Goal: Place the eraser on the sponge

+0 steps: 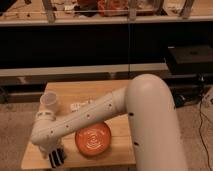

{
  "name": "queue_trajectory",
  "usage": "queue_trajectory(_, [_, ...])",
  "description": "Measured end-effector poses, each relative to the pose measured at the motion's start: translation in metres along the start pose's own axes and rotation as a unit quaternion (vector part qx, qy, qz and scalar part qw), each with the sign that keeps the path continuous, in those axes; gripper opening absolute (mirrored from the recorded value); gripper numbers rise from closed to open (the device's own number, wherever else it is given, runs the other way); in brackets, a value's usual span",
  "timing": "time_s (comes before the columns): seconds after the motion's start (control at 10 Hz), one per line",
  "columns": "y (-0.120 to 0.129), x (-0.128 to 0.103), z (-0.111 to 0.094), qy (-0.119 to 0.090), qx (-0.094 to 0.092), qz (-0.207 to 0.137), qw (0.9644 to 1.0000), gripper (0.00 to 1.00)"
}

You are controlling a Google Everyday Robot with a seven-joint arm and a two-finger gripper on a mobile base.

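My gripper (pixel 56 156) hangs low over the front left corner of the wooden table (pixel 120 90), just left of the round orange plate (pixel 93 139). Its dark tip sits close to the tabletop. The white arm (pixel 85 117) runs diagonally across the table from the right and covers much of it. A small pale item (pixel 75 106) lies behind the arm next to the cup; I cannot tell whether it is the eraser. The sponge is hidden or out of view, as nothing blue-grey shows around the gripper.
A white cup (pixel 50 102) stands upright at the left of the table, behind the gripper. The table's front edge (pixel 85 165) runs right beside the gripper. Dark shelving (pixel 100 45) stands behind the table, and a black box (pixel 190 55) sits at the right.
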Motion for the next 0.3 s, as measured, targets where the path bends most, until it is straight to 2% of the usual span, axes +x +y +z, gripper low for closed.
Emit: queue_trajectory(0.3, [0.0004, 0.0023, -0.0011, 0.005, -0.008, -0.005, 0.9999, 0.78])
